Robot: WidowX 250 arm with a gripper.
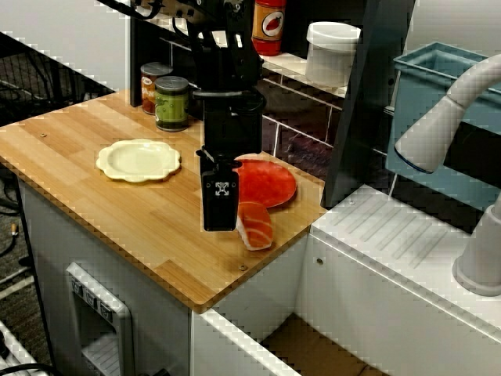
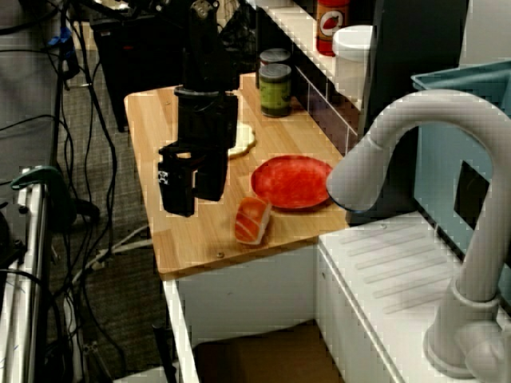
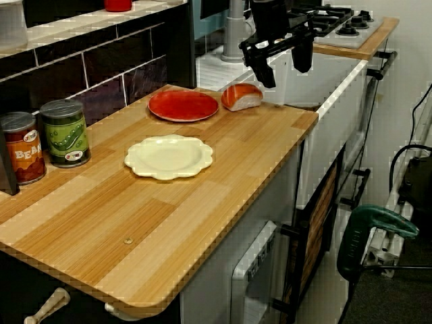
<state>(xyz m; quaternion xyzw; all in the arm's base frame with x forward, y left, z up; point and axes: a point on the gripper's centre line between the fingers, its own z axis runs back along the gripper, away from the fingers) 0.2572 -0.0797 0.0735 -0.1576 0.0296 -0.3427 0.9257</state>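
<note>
The gripper (image 3: 282, 59) hangs above the wooden counter (image 1: 141, 215), pointing down. In the view along the counter its two fingers (image 3: 260, 67) stand spread wide with nothing between them. The piece of salmon sushi (image 1: 254, 225) lies on the counter below and just beside the jaws, toward the sink end, and they do not touch it. A red plate (image 1: 266, 182) lies just beside the sushi, near the jaws on that same side. A cream plate (image 1: 138, 160) lies farther off on the jaws' other side. A green can (image 1: 171, 103) and a red can (image 1: 153, 86) stand well beyond that plate, by the back wall.
</note>
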